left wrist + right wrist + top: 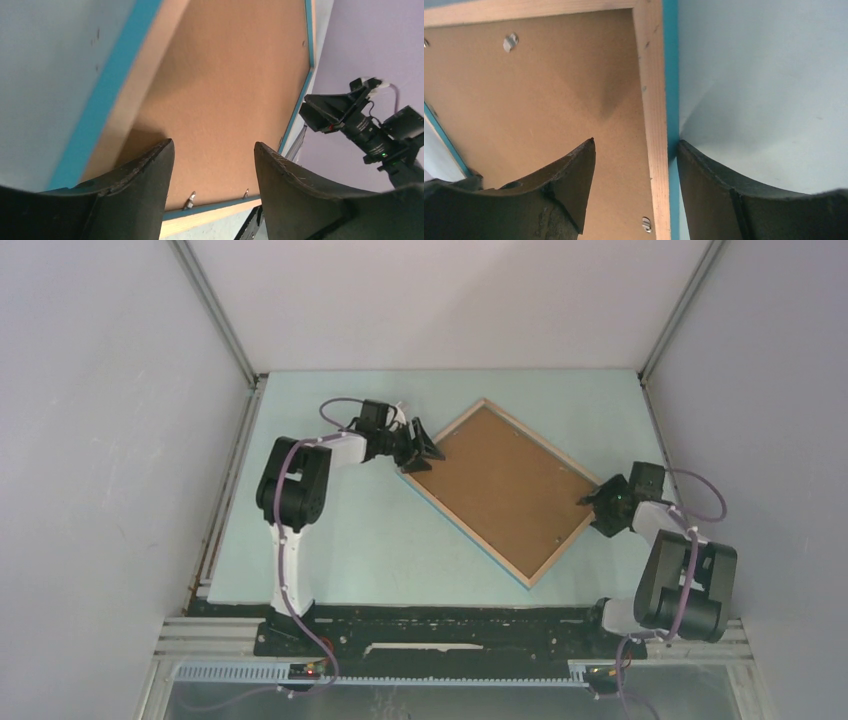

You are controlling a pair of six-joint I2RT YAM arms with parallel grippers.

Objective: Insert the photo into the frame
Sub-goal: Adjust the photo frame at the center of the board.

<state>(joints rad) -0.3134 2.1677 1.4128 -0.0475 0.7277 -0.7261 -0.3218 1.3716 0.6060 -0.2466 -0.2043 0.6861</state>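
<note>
The frame [468,530] lies back up on the table, turned like a diamond, with a light wood rim and turquoise edge. A brown backing board [500,485] fills it. The photo is hidden from view. My left gripper [428,448] is open and empty at the frame's left corner; in the left wrist view [214,145] its fingers hover over the board [225,75] beside the wood rail [135,80]. My right gripper [590,498] is open at the right corner; in the right wrist view [636,142] its jaws straddle the rail [649,75], one finger over the board and one outside the turquoise edge.
Small metal clips [189,200] [510,41] stand along the inner rim over the board. The pale table [350,530] is walled by white panels at the back and both sides. The right arm's camera [370,132] shows across the frame.
</note>
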